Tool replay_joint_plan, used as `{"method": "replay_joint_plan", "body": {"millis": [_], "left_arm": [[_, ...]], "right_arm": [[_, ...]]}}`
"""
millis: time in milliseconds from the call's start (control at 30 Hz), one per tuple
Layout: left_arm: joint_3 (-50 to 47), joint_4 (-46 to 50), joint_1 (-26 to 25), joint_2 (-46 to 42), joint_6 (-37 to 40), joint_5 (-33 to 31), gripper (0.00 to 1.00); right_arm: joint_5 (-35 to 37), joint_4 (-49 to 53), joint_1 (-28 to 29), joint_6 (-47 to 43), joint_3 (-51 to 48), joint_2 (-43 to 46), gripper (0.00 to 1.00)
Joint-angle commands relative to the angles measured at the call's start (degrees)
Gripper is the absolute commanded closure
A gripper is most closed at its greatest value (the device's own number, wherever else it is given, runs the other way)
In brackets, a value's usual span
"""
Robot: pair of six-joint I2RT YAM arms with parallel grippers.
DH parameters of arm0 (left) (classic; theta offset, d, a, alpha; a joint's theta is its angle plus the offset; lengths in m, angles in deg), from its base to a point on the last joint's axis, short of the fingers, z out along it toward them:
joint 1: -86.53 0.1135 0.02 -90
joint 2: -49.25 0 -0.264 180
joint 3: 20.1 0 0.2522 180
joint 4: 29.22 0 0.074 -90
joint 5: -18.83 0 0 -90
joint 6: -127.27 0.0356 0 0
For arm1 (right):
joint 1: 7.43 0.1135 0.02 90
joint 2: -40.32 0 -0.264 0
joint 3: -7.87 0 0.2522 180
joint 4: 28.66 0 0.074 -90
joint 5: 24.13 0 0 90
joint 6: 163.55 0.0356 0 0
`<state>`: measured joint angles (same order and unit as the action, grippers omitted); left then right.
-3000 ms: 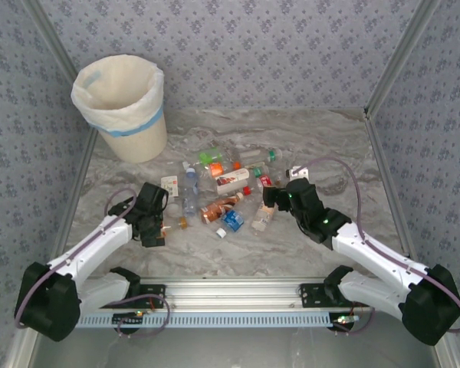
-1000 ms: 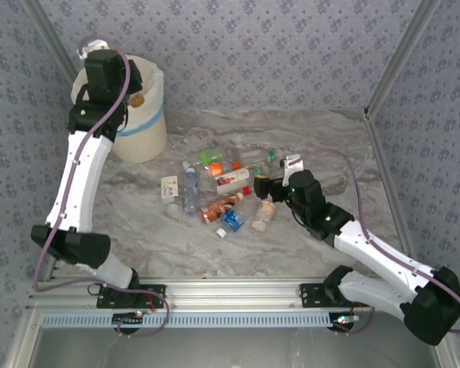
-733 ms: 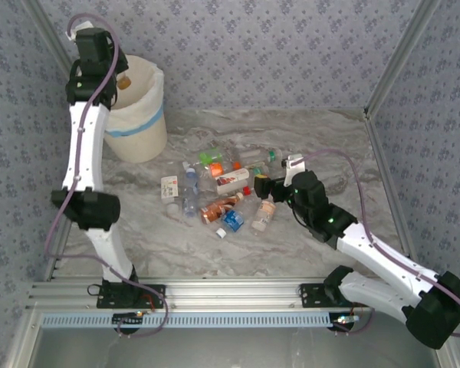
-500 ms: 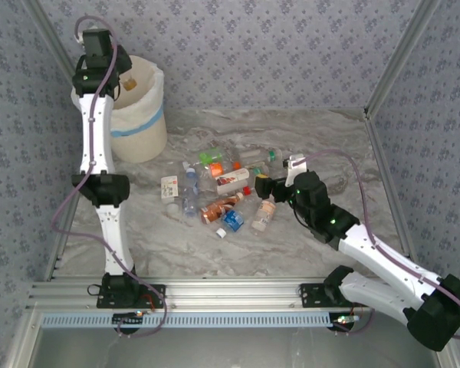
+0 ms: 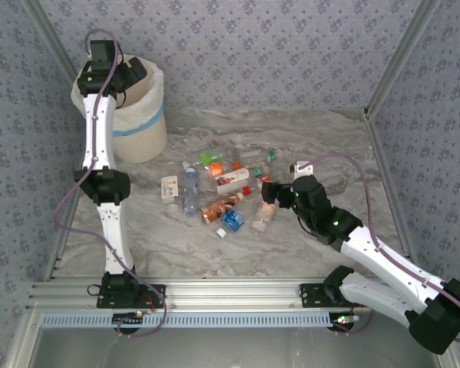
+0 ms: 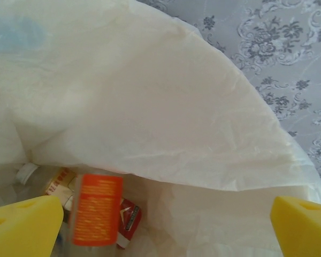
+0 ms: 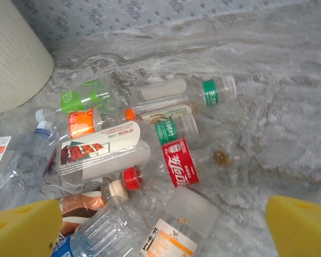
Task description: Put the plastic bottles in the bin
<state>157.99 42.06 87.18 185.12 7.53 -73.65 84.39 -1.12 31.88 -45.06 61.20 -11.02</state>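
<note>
plastic bottles [image 7: 104, 147] — likely light, thin-walled, slick, crushable; best gripped across the mid-body. left gripper [image 6: 160, 225] wide open, empty, over bin [image 5: 142, 138]; right gripper [image 7: 160, 227] wide open, empty — above them.

Counted on table [image 5: 322, 146]: roughly ten plastic bottles [image 5: 234, 181], pile too tangled for exact tally. Inside bin [image 5: 142, 134]: at least three more. Bins: one.
</note>
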Motion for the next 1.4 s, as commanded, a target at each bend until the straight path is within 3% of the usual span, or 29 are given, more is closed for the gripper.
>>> {"method": "replay_joint_plan", "body": {"millis": [0, 100, 167, 333, 533, 700, 867, 1000, 1233, 1367], "left_arm": [[0.47, 1.72, 0.34, -5.58, 2.14, 3.8, 0.0], [0.3, 0.75, 0.28, -7.81, 2.31, 7.59, 0.0], [0.07, -0.31, -0.41, -9.1, 2.31, 9.58, 0.01], [-1.14, -2.64, -4.95, -12.2, 6.14, 11.53, 0.01], [-8.67, -6.43, -8.7, -17.58, 6.8, 18.22, 0.01], [-25.89, -16.11, -9.93, -27.42, 4.67, 21.69, 0.01], [-45.46, -27.9, -11.27, -39.41, 1.28, 22.26, 0.01], [-62.6, -35.99, -11.53, -48.62, -4.59, 21.55, 0.0], [-79.88, -42.21, -13.24, -58.79, -7.43, 20.28, 0.0], [-90.41, -47.24, -17.09, -63.51, -10.16, 17.4, 0.01]], "right_arm": [[2.92, 7.89, 0.71, 13.88, -0.43, 0.66, 0.02], [1.8, 11.13, 1.99, 24.91, -1.02, -0.34, 0.03], [-1.7, 11.26, 2.84, 27.11, -1.24, -2.93, 0.03], [-2.05, 17.44, 6.6, 28.18, 2.25, -12.66, 0.04], [-7.35, 15.44, 7.45, 23.94, 2.99, -19.4, 0.08], [-12.54, 10.74, 7.27, 21.47, 2.25, -23.46, 0.09], [-12.31, 10.79, 7.4, 21.37, 3.11, -28.53, 0.09], [-10.64, 11.67, 7.13, 21.7, 2.87, -29.76, 0.14], [-9.57, 9.63, 6.84, 14.4, 0.99, -30.42, 0.26], [-8.92, 10.09, 6.55, 10.39, 0.68, -29.87, 0.35]]}}
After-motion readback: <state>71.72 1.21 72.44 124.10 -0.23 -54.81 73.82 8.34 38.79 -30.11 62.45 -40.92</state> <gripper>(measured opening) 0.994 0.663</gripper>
